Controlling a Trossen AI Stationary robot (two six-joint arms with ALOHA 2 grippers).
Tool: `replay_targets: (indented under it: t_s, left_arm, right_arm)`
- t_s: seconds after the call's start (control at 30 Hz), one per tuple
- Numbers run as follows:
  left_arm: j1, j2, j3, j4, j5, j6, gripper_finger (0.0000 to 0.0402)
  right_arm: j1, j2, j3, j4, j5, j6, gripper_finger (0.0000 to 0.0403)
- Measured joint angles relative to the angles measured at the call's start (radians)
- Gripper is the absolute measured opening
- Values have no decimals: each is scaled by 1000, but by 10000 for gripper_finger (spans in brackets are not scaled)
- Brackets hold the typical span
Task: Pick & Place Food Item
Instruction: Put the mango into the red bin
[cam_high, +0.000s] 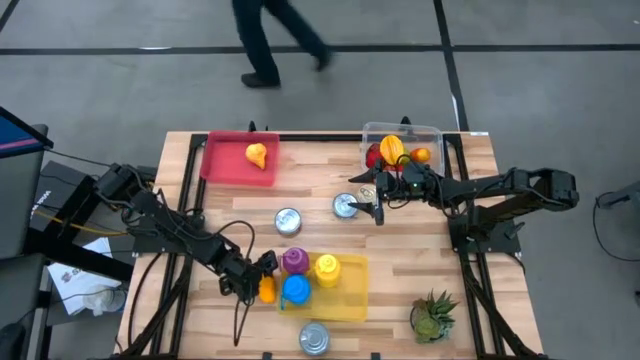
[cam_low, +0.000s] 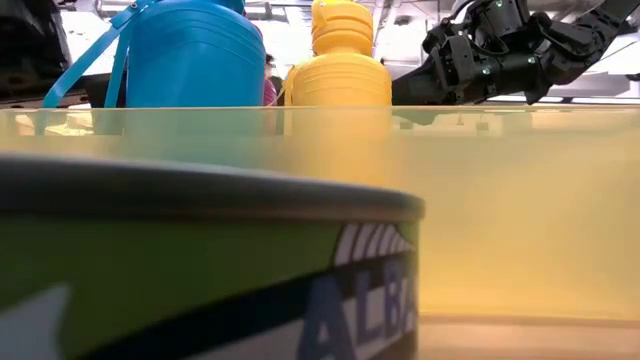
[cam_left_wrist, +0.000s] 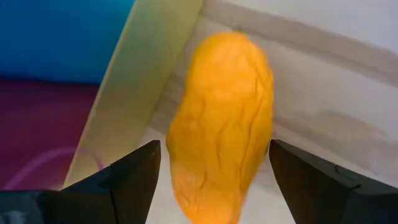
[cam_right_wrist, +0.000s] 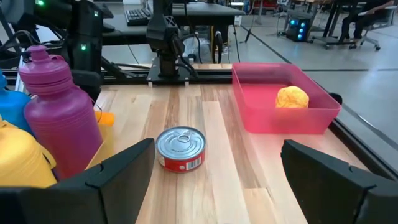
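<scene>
Your left gripper (cam_high: 262, 283) sits low at the yellow tray's (cam_high: 350, 300) left edge, fingers spread around the orange food item (cam_left_wrist: 221, 124) on the table. Your right gripper (cam_high: 378, 205) waits spread above the mid-table cans (cam_high: 345, 206).

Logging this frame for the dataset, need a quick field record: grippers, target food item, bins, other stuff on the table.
left gripper: open, fingers either side of the orange food item, on the wood beside the yellow tray
right gripper: open, holding nothing, near the clear bin
red bin: holds one yellow-orange food piece
clear bin contents: red, yellow and orange food pieces
yellow tray contents: purple bottle, blue bottle, yellow bottle
cans: four on the table
other: potted plant at the near right corner
</scene>
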Motion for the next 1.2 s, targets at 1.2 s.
replay_targets:
  t_s: [1.2]
  left_arm:
    - [-20, -771, -310, 460, -155, -546, 200]
  right_arm:
    - [27, 0, 0, -2, 0, 0, 336]
